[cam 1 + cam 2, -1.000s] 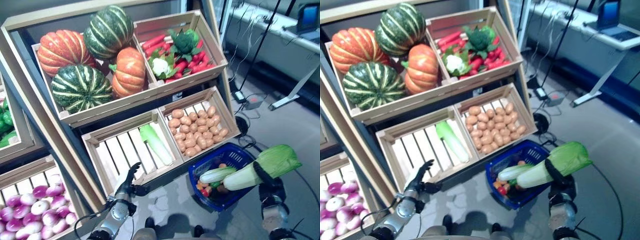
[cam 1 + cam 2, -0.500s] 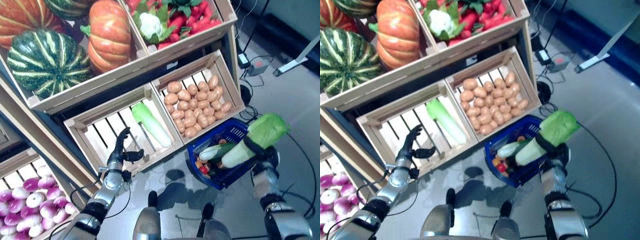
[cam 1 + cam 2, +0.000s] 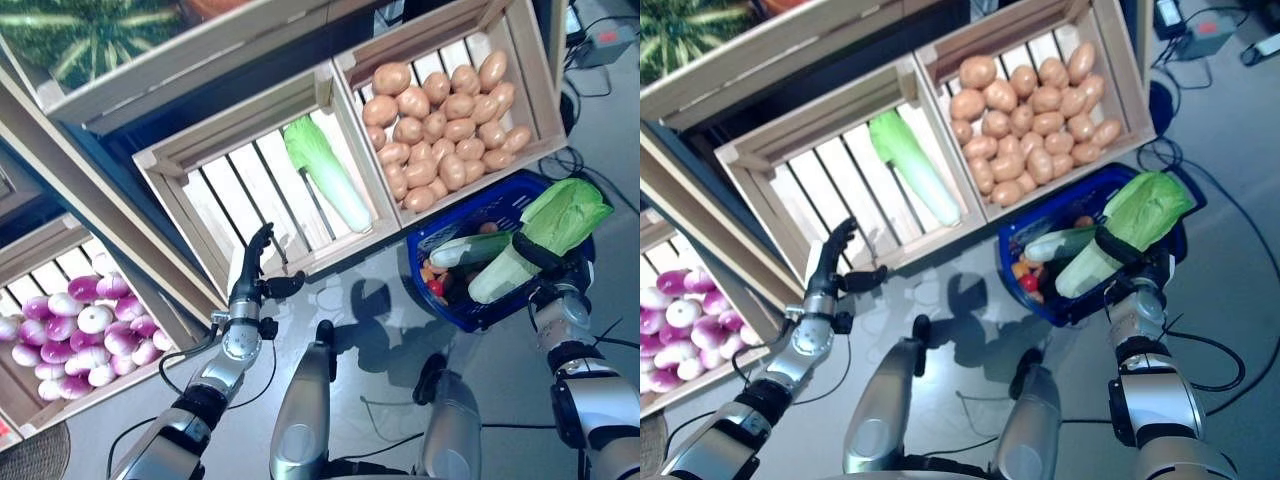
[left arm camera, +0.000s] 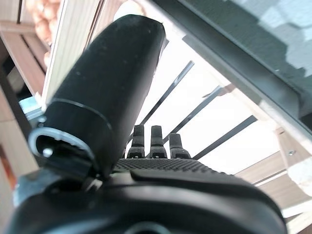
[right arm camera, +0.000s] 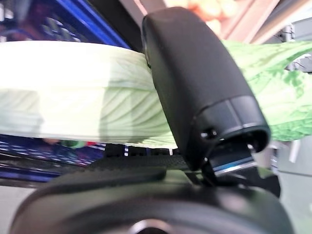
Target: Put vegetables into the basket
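Right hand (image 3: 553, 292) is clamped round a napa cabbage (image 3: 543, 235), thumb over the pale stalk; the cabbage is tilted, leafy end up, hanging over the near right edge of the blue basket (image 3: 428, 232). The basket sits on the floor below the potato crate (image 3: 520, 60) and already holds another long green vegetable (image 3: 468, 249) plus small red and orange bits. Left hand (image 3: 251, 283) is empty, fingers straight and apart, at the front edge of the slatted crate (image 3: 235, 190), where one more cabbage (image 3: 327, 172) lies toward its right side. Purple onions (image 3: 60, 335) fill the lower left crate.
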Robot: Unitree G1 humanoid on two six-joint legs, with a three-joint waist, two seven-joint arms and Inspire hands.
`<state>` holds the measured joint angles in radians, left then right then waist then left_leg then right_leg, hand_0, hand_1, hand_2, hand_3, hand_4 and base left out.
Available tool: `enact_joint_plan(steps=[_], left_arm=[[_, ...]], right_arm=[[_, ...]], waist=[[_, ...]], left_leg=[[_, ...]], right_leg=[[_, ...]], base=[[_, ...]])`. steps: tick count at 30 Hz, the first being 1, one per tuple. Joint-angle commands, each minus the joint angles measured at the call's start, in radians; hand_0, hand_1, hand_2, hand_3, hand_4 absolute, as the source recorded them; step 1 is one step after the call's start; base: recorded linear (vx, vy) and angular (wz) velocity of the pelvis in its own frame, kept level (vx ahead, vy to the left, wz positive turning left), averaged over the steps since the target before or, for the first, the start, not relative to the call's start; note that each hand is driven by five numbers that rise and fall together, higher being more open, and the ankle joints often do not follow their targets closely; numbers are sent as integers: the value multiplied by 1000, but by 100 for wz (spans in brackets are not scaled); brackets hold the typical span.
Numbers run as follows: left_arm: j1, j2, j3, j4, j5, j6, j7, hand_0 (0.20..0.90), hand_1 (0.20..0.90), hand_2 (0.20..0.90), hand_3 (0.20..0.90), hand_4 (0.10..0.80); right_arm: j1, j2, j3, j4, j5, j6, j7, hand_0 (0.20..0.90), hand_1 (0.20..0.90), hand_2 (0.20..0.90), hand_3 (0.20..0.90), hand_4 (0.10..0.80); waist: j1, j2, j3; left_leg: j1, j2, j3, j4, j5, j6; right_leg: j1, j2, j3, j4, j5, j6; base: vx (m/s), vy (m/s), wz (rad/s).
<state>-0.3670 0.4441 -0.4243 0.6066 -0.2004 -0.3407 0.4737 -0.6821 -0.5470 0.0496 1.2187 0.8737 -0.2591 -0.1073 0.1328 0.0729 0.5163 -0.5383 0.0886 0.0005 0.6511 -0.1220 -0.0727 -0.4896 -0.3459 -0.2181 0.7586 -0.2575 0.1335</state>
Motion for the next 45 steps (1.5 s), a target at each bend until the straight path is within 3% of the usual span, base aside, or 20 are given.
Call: enact_joint_plan(steps=[1, 3, 4, 5, 9, 28, 33, 38, 42, 45], left_arm=[[-55, 37, 35, -98, 6, -133, 63, 900, 900, 900, 900, 800], [-59, 37, 33, -102, 7, -140, 72, 900, 900, 900, 900, 800], [-63, 40, 33, -106, 3, -144, 72, 900, 900, 900, 900, 800], [-67, 40, 34, -107, 1, -144, 72, 900, 900, 900, 900, 800], [-76, 43, 29, -100, -8, -144, 64, 900, 900, 900, 900, 800], [-61, 80, 15, -89, -12, -171, 51, 900, 900, 900, 900, 800], [-63, 93, 22, -82, 82, -182, 126, 900, 900, 900, 900, 800], [-146, 213, 29, -60, 359, -79, 317, 900, 900, 900, 900, 800], [-294, 364, -10, 55, 518, 59, 331, 900, 900, 900, 900, 800], [-380, 404, -56, 154, 605, 104, 341, 900, 900, 900, 900, 800]], right_arm=[[-76, -85, -10, -49, 59, -79, 64, 300, 300, 300, 300, 400], [-79, -80, -11, -50, 71, -76, 92, 331, 331, 331, 331, 420], [-76, -77, -10, -51, 79, -94, 86, 564, 564, 564, 564, 576], [-75, -75, -12, -49, 82, -100, 80, 900, 900, 900, 900, 800], [-80, -73, -21, -43, 94, -101, 92, 900, 900, 900, 900, 800], [-73, -108, -29, -26, 108, -67, 116, 900, 900, 900, 900, 800], [-63, -105, -26, -35, 114, -73, 122, 900, 900, 900, 900, 800], [-61, -113, -8, -21, 114, -53, 159, 900, 900, 900, 900, 800], [-70, -121, 28, 3, 107, -29, 183, 900, 900, 900, 900, 800], [-89, -130, 57, 23, 97, -6, 197, 900, 900, 900, 900, 800]], waist=[[-7, -25, -25], [-7, -24, -23], [-7, -22, -23], [-8, -21, -23], [-10, -18, -26], [-13, -21, -56], [-18, -25, -64], [-29, -28, -83], [-56, -23, -96], [-75, -19, -102]], left_leg=[[-24, 15, -26, 143, -108, 11], [-38, 13, -29, 174, -128, 15], [-42, 12, -34, 214, -172, 12], [-48, 13, -34, 228, -181, 12], [-66, 12, -35, 238, -169, 16], [-8, 35, -24, 158, -149, 4], [11, 43, -19, 122, -135, 1], [29, 55, -8, 89, -119, -9], [35, 69, 10, 71, -107, -19], [36, 76, 23, 60, -101, -23]], right_leg=[[-19, 16, 36, 127, -5, -96], [-41, 9, 41, 158, -18, -98], [-51, 5, 52, 194, -53, -89], [-60, 3, 55, 206, -58, -88], [-88, -4, 56, 220, -43, -96], [-62, -6, 48, 175, -21, -72], [-49, 1, 51, 148, -11, -67], [-36, 7, 57, 124, -6, -62], [-42, 15, 77, 114, -2, -57], [-48, 23, 93, 105, 0, -56]], base=[[-38, 27, -1], [17, 23, -4], [66, 12, -2], [70, 9, 2], [-46, 12, 4], [10, 0, 1], [24, 4, 1], [60, 48, -4], [52, 110, -6], [40, 119, -13]])
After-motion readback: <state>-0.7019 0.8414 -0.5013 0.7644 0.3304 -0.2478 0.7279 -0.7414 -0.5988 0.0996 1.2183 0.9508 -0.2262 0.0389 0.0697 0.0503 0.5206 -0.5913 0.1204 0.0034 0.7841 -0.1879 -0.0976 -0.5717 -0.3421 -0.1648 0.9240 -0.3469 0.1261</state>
